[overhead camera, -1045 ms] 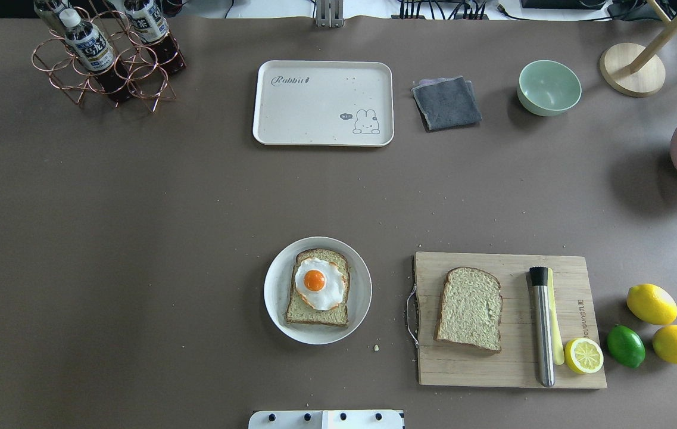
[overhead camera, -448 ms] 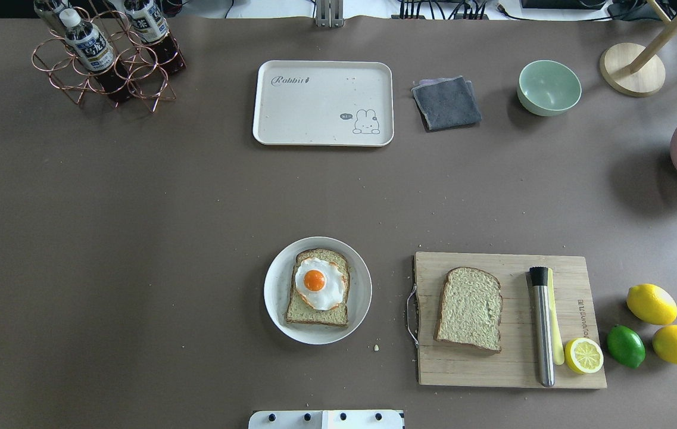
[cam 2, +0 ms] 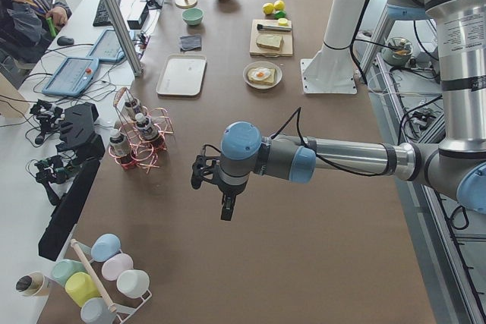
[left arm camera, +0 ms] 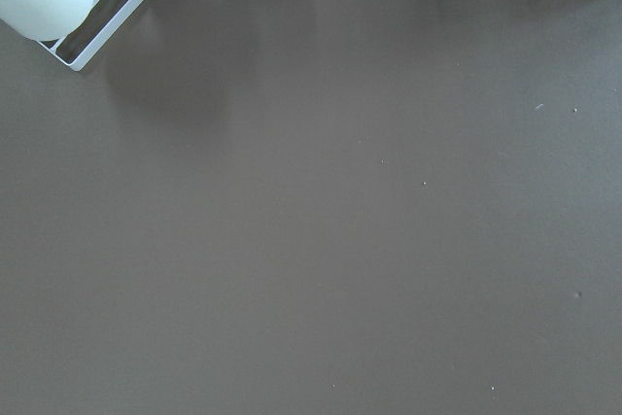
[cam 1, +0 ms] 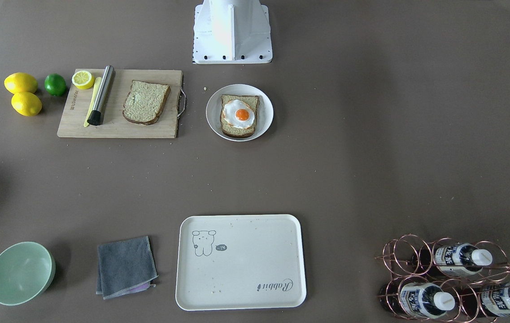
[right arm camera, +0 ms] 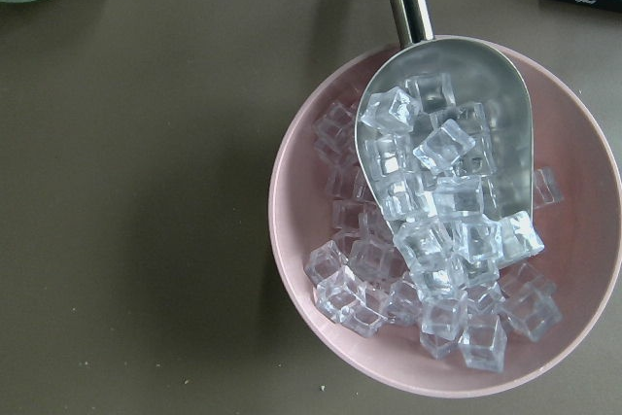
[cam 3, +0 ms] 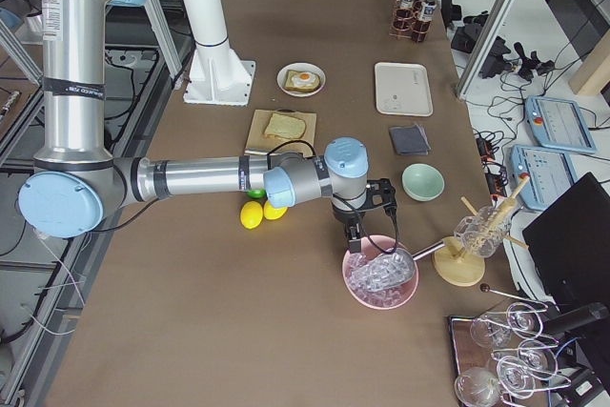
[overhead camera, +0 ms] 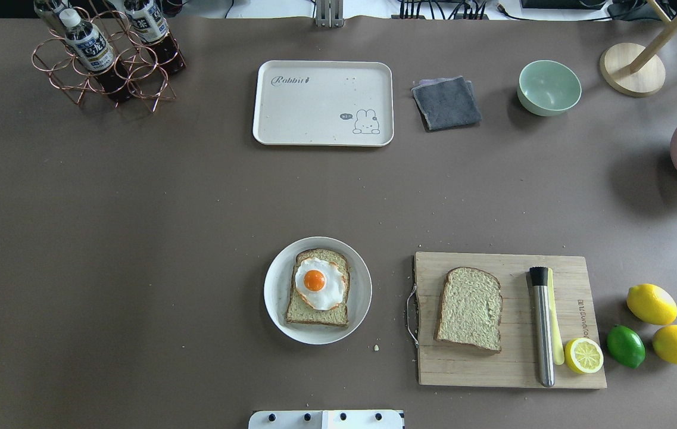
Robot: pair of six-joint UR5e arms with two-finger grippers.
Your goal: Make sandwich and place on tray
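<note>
One bread slice (overhead camera: 314,313) lies on a round white plate (overhead camera: 275,292) with the fried egg (overhead camera: 319,283) on top. The second slice (overhead camera: 470,308) lies bare on the wooden cutting board (overhead camera: 505,369). The cream tray (overhead camera: 323,102) sits at the far middle with nothing on it. Neither gripper shows in the overhead or front views. The left gripper (cam 2: 225,206) hangs over bare table far to the left, near the bottle rack. The right gripper (cam 3: 355,240) hangs over a pink bowl of ice cubes (right arm camera: 442,230). I cannot tell whether either is open or shut.
On the board lie a steel tube (overhead camera: 542,328), a yellow stick and a lemon half (overhead camera: 583,355). Two lemons (overhead camera: 651,304) and a lime (overhead camera: 625,345) lie beside it. A grey cloth (overhead camera: 446,102), a green bowl (overhead camera: 549,87) and a copper bottle rack (overhead camera: 106,56) stand along the far side.
</note>
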